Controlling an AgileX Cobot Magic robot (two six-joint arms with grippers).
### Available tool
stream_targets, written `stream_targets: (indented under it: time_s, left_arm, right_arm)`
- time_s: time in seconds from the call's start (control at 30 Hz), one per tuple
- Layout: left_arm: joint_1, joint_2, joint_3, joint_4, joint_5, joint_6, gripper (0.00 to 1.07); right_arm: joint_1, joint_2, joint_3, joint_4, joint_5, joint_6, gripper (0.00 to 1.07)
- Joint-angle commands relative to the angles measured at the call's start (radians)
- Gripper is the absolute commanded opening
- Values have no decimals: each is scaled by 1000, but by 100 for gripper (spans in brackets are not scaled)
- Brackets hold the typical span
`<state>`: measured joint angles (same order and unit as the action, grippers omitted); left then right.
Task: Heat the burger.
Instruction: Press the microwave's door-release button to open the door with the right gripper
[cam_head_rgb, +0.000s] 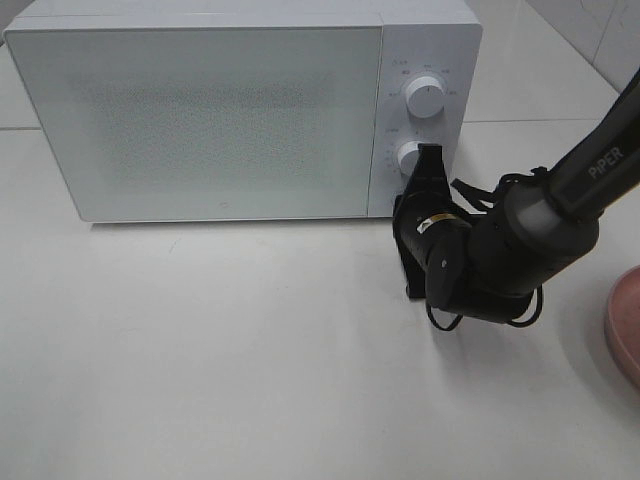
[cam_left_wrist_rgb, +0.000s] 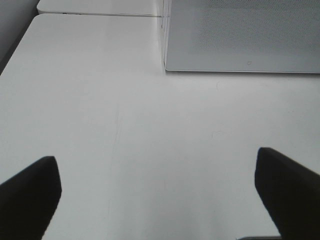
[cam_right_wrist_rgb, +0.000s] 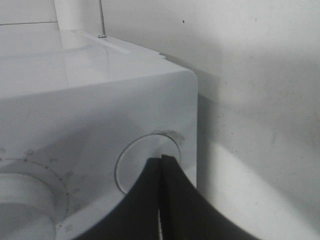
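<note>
I can't find the burger: not on the white tabletop (cam_head_rgb: 200, 350), not on the sliver of pink plate (cam_head_rgb: 625, 320). It may sit behind the microwave (cam_head_rgb: 200, 110)'s frosted, speckled door, which is closed. My right claw (cam_right_wrist_rgb: 161, 165), pinched shut and empty, points its tip at a flat round button (cam_right_wrist_rgb: 135, 160) beside a white dial (cam_right_wrist_rgb: 20, 200). My left claw (cam_left_wrist_rgb: 155, 167) hangs spread wide. I'd judge the heating isn't confirmed running.
</note>
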<state>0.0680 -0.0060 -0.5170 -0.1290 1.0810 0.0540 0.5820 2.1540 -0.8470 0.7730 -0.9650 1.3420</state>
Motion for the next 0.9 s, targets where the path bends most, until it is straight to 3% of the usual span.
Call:
stream_targets:
  time_s: [0.03,0.67,0.9]
  left_arm:
    - [2,-18,2,-3,-13,0,98]
    - [2,-18,2,-3,-13,0,98]
    - [2,-18,2,-3,-13,0,98]
  right_arm:
    - [-12,-2,-15,-10,-8,-18,0]
    - [-24,-1,-46,-5,-31,-34,0]
    - [-24,25,-103,2,-41,-36,0]
